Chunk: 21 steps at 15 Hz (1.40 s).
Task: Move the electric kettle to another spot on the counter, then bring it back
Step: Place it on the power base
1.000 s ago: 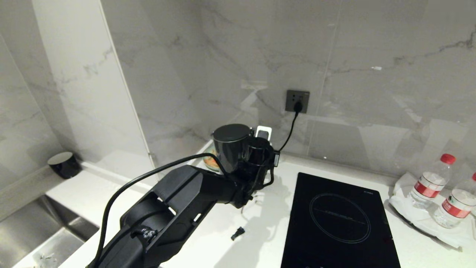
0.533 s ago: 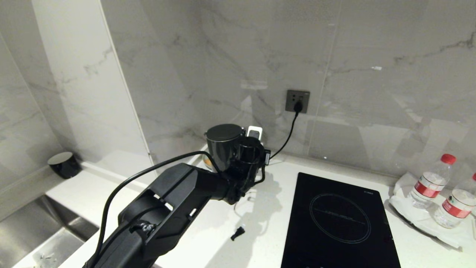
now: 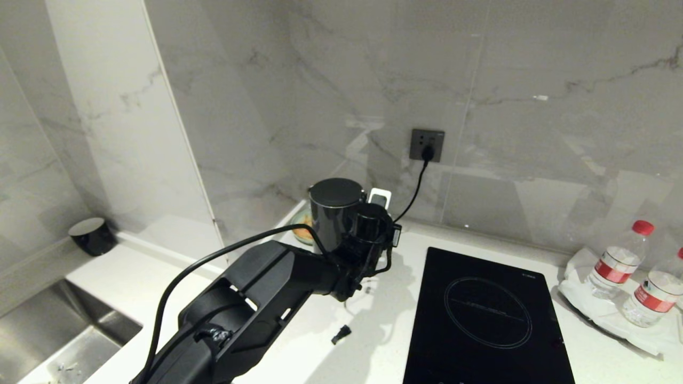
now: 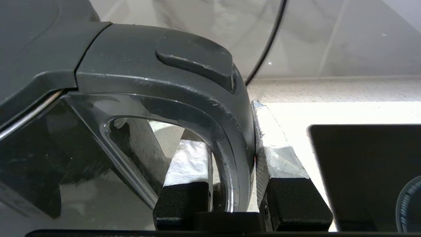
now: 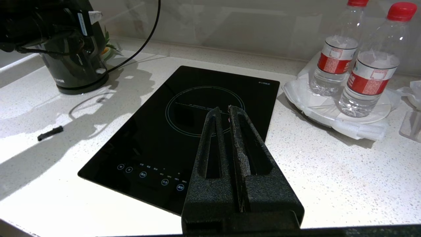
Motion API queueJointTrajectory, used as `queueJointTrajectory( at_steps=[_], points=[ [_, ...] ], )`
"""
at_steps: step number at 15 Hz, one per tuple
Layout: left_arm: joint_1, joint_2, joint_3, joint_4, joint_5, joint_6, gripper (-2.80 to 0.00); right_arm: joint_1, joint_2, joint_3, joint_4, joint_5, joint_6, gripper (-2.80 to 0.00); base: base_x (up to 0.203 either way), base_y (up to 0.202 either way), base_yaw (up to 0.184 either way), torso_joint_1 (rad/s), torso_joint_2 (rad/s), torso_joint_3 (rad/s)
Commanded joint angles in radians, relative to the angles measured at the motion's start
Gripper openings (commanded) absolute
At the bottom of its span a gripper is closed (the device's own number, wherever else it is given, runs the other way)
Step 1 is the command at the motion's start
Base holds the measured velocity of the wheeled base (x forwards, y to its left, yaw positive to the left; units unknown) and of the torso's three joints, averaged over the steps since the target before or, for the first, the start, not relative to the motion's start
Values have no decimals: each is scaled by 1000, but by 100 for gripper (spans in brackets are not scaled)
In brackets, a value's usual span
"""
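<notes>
Left gripper (image 4: 230, 164) clamped on the loop handle (image 4: 197, 108) of the electric kettle (image 3: 335, 213): 1 finger (image 4: 189, 168) inside the loop, the other against its outer face, both pressing the handle wall. In the head view my left arm (image 3: 256, 298) reaches in from the lower left to the kettle at the back of the counter (image 3: 373, 320), near the wall corner.

Change over the last second: half a second ago the kettle sat further left in the head view; now it is back right, close to where it was 1 second ago. The cooktop and bottles keep their places, so the kettle moved, not the camera.

The right wrist view shows the kettle's foot low at the counter, a dark ring under it; I cannot tell whether it rests there or hangs just clear.

Right gripper (image 5: 223, 113): fingers together, holding nothing, poised over the black cooktop (image 3: 483, 314).

Surroundings:
- Power cord (image 3: 413, 192) runs from the wall socket (image 3: 427, 144) down behind the kettle.
- Small black loose part (image 3: 341, 334) on the counter, between my arm and the cooktop.
- 2 water bottles (image 3: 619, 260) on a white plate (image 5: 315, 108), far right.
- Black cup (image 3: 90, 235) on the left ledge, above the sink (image 3: 53, 341).
- Something orange-green (image 3: 303, 233) behind the kettle, mostly hidden.
</notes>
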Motion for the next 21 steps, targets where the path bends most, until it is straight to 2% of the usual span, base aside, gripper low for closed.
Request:
queueJointTrajectory(
  at_steps=[1, 6, 14, 21],
  points=[
    [-6, -13, -1, -3, 2, 0, -280, 0, 1, 0, 0, -1, 0, -280, 0, 0, 0, 0, 0, 0],
    [1, 1, -6, -4, -5, 0, -280, 0, 2, 0, 0, 0, 0, -280, 0, 0, 0, 0, 0, 0],
    [27, 12, -6, -2, -58, 0, -280, 0, 2, 0, 0, 0, 0, -280, 0, 0, 0, 0, 0, 0],
    [4, 5, -4, -12, -43, 0, -280, 0, 2, 0, 0, 0, 0, -280, 0, 0, 0, 0, 0, 0]
  ],
)
